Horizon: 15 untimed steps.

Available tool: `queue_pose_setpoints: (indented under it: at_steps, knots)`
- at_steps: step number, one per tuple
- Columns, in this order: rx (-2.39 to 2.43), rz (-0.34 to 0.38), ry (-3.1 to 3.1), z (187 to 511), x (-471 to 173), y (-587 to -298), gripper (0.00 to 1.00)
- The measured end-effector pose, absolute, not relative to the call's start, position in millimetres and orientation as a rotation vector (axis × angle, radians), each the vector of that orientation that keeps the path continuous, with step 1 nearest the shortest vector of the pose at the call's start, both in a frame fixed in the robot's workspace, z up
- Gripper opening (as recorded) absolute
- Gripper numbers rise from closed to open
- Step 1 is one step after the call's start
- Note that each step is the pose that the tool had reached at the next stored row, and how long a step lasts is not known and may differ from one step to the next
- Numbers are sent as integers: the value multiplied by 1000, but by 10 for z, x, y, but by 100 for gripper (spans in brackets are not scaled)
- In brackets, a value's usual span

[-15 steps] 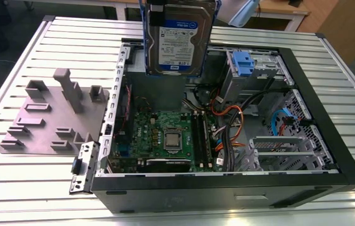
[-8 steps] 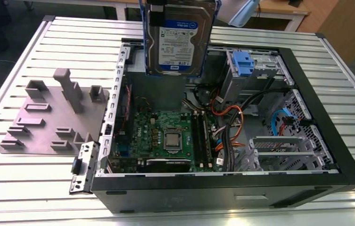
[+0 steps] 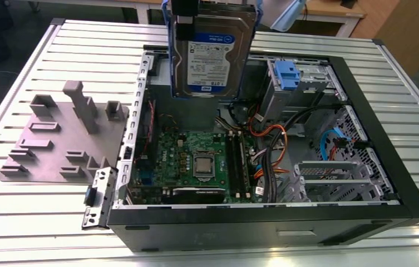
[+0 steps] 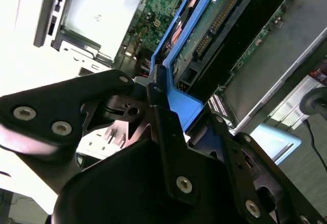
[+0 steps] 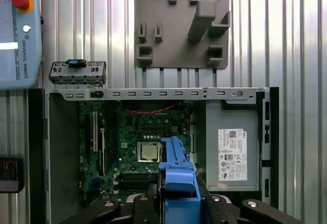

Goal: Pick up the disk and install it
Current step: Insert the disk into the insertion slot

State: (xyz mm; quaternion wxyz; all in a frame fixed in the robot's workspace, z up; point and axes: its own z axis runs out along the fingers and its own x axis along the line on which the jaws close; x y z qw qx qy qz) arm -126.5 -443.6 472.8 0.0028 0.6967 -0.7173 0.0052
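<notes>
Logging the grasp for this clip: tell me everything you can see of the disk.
The disk is a flat silver metal drive with a blue-and-white label, set in a blue plastic carrier. It hangs upright, label facing the exterior view's camera, held above the open computer case. The second wrist view shows its green circuit-board underside. The gripper is shut on it, with the black fingers clamping one end of the carrier.

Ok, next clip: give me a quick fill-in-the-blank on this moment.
1. The gripper holds the disk ____ the open computer case.
2. The rails along the disk's edges are ____.
3. The grey fixture lies on the table at the exterior view's ____ of the case.
Missing words: above; blue; left.
</notes>
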Motion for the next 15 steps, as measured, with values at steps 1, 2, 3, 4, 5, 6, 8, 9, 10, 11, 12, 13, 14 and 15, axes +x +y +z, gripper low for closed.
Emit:
queue_pose_setpoints:
  at_steps: [1, 2, 3, 4, 5, 6, 8, 9, 10, 11, 12, 13, 14, 15]
  knots:
    - [2185, 16, -2249, 4728, -1264, -4455, 37]
    - [2185, 16, -2249, 4728, -1263, -4470, 37]
    - [2185, 16, -2249, 4728, -1261, -4485, 37]
    - [2185, 16, -2249, 4727, -1259, -4497, 37]
    - [2185, 16, -2249, 4726, -1255, -4508, 37]
    - [2185, 16, -2249, 4725, -1249, -4518, 37]
    - [2185, 16, -2249, 4724, -1212, -4522, 37]
    - [2185, 16, -2249, 4724, -1190, -4523, 37]
    - [2185, 16, -2249, 4723, -1171, -4524, 37]
    - [2185, 16, -2249, 4723, -1150, -4524, 37]
    - [2185, 16, -2249, 4723, -1129, -4525, 37]
    - [2185, 16, -2249, 4723, -1110, -4526, 37]
    - [2185, 16, -2249, 4722, -1093, -4527, 37]
    - [2185, 16, -2249, 4722, -1077, -4527, 37]
